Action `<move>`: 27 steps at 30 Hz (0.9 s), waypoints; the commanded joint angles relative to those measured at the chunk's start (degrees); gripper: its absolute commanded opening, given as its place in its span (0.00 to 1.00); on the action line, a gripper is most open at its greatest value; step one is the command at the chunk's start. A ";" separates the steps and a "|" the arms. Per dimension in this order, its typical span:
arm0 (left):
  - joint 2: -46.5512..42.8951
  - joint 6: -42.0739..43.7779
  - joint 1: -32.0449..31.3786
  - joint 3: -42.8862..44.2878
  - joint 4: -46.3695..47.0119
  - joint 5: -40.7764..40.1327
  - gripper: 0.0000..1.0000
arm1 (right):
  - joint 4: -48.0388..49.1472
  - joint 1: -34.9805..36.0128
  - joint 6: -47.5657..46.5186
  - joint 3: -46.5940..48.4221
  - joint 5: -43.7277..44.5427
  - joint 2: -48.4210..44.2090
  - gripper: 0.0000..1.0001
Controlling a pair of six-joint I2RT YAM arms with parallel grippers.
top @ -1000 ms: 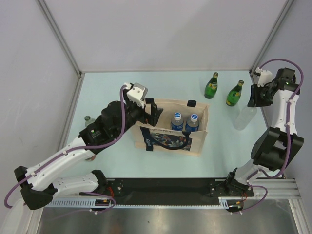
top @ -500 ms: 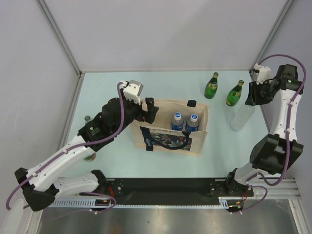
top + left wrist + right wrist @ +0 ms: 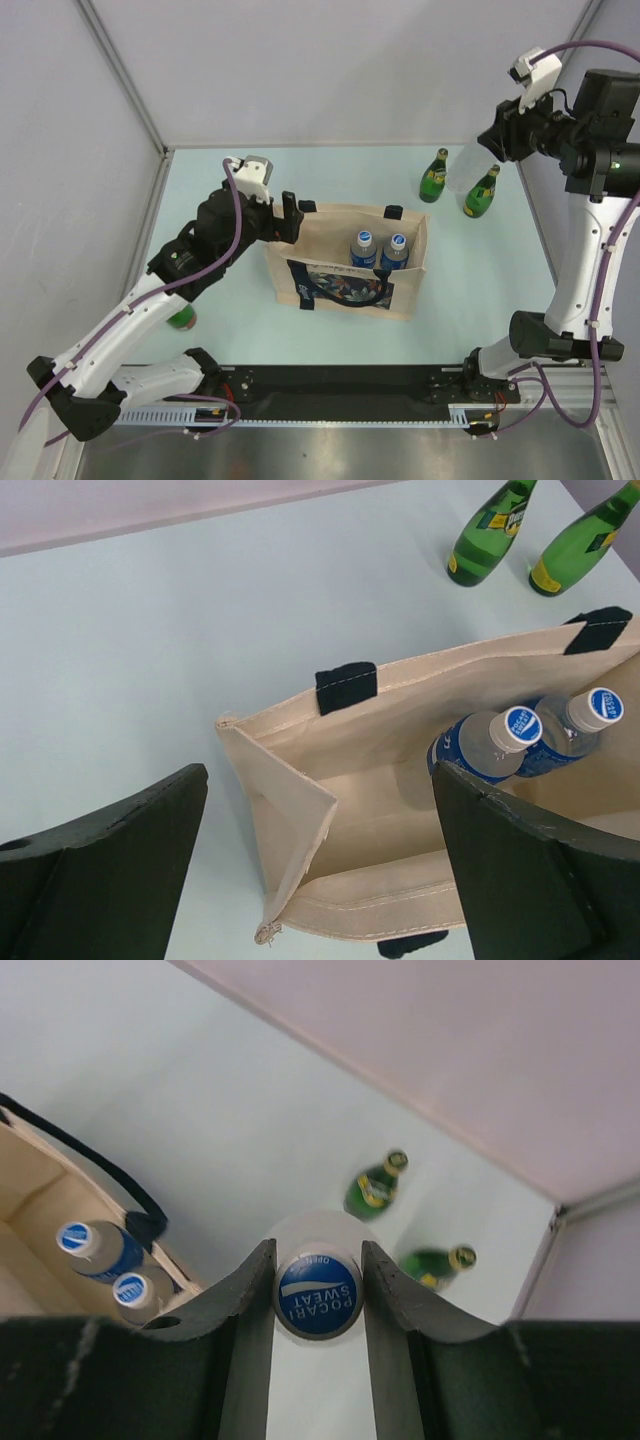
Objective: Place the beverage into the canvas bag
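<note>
- The bag [image 3: 340, 275] stood upright and open near the middle of the table [image 3: 250, 320], with its printed panel on the near side.
- A dark strap tab [image 3: 346, 687] sat on the far rim of the bag, towards its left end.
- Two capped bottles [image 3: 364, 247] stood upright inside the bag, side by side in its right half. Both had white caps with blue tops and blue labels.
- The right gripper [image 3: 318, 1252] was clenched on the beverage [image 3: 318, 1297] just under its cap, one finger on each side. The blue top of the cap read POCARI SWEAT.
- The beverage was a clear bottle hanging below the fingers. It was held in the air over the far right part of the table, outside the bag and well apart from it to the right.
- Two green bottles [image 3: 433, 177] stood on the table at the far right, near each other. In the right wrist view they lay beyond the held beverage.
- The left gripper [image 3: 320, 775] was released, its fingers spread wide at the left end of the bag.
- In the left wrist view the bag's left end panel, folded inward, lay between the two fingers. Whether either finger touched the canvas could not be told.
- One more green bottle [image 3: 181, 318] sat at the near left, largely hidden under the left arm.
</note>
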 commanded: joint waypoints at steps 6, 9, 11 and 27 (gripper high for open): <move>-0.49 -1.88 1.20 1.54 -2.84 3.22 1.00 | 7.51 15.73 5.56 14.98 -5.58 2.99 0.00; -1.28 -2.32 1.20 0.13 -3.19 4.45 1.00 | 9.62 19.33 6.78 15.08 -6.81 2.81 0.00; -1.72 -2.76 1.11 -0.92 -3.54 4.80 1.00 | 10.42 21.45 7.75 15.17 -7.51 2.90 0.00; -4.97 -5.14 1.20 -7.87 -5.83 3.57 1.00 | 11.91 40.18 8.90 14.64 -8.31 10.37 0.00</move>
